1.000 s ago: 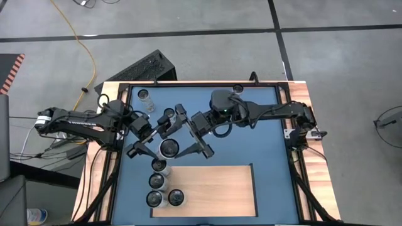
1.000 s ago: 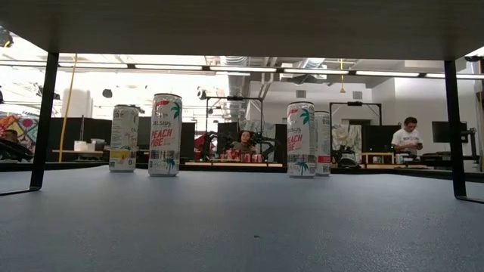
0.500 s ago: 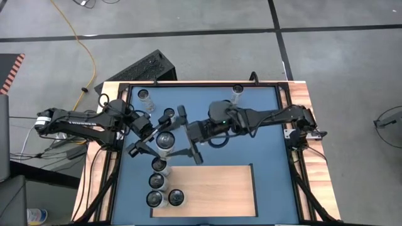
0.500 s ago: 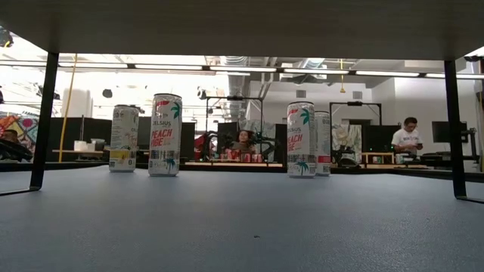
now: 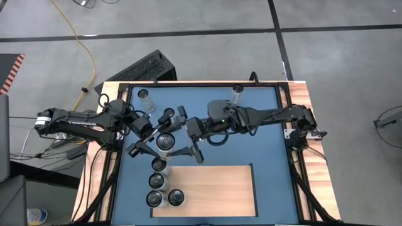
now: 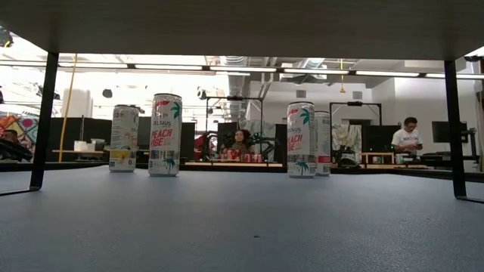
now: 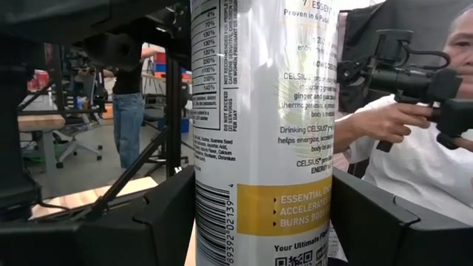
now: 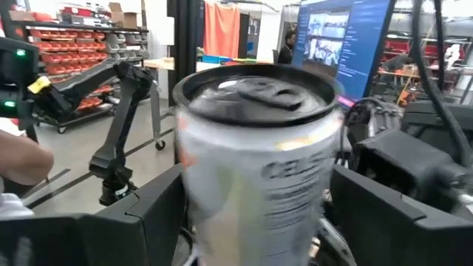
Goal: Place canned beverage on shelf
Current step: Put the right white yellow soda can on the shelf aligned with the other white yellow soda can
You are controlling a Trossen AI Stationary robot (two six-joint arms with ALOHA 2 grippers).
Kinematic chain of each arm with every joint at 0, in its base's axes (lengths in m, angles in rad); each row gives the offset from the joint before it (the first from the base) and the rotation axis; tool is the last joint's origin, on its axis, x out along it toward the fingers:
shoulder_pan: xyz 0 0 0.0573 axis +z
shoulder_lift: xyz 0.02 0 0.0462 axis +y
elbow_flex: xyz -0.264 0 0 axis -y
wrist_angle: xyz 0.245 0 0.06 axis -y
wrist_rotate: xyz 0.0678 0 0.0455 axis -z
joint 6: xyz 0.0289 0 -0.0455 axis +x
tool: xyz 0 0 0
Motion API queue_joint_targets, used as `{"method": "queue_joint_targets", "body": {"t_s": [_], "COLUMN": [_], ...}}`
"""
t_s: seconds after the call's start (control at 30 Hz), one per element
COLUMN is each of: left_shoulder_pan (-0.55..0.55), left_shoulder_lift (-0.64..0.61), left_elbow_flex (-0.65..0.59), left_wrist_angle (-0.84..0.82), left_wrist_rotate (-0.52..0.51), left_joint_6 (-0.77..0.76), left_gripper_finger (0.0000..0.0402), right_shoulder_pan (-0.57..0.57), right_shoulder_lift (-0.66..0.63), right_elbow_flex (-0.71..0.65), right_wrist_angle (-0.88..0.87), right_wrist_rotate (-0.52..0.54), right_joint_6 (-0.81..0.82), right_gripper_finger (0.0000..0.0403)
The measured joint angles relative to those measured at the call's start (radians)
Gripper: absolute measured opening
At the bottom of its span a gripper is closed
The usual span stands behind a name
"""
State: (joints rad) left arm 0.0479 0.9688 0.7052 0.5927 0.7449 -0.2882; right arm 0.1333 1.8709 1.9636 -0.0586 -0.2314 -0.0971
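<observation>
High view: the left gripper (image 5: pixel 152 142) sits left of centre, its fingers clamped on an upright can (image 5: pixel 164 142), and the right gripper (image 5: pixel 186 135) has slid in from the right since a second ago, its spread fingers now bracketing that same can without closing. The shelf (image 5: pixel 210 190) lies at the lower middle, with a row of cans (image 5: pixel 156 182) along its left edge, unchanged. Low view: four cans (image 6: pixel 166 134) stand in the middle distance exactly as before; no gripper shows here. Left wrist view: the can fills the centre, touching both dark fingers (image 7: pixel 159 222). Right wrist view: the can's top (image 8: pixel 259 92) sits between the wide-set fingers (image 8: pixel 384 222), close in.
</observation>
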Motion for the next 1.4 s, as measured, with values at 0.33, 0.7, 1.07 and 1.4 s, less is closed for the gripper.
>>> {"method": "queue_joint_targets", "body": {"t_s": [0.33,0.7,1.07,1.4], "left_shoulder_pan": [0.0,0.0,-0.002,-0.002], "left_shoulder_lift": [0.0,-0.001,-0.002,-0.008], "left_elbow_flex": [0.0,0.001,0.001,0.002], "left_wrist_angle": [-0.008,-0.022,-0.041,-0.098], "left_wrist_rotate": [-0.013,-0.028,-0.055,-0.128], "left_joint_6": [0.022,0.022,0.024,0.074], "left_gripper_finger": [0.025,0.025,0.0284,0.029], "right_shoulder_pan": [-0.009,-0.004,0.021,0.086], "right_shoulder_lift": [0.0,0.0,-0.001,-0.003], "right_elbow_flex": [0.0,0.0,0.0,0.0], "right_wrist_angle": [0.004,0.003,-0.002,-0.05], "right_wrist_rotate": [-0.011,-0.047,0.044,0.309], "right_joint_6": [-0.013,-0.016,-0.044,-0.034], "right_gripper_finger": [0.0304,0.0185,0.0184,0.0184]}}
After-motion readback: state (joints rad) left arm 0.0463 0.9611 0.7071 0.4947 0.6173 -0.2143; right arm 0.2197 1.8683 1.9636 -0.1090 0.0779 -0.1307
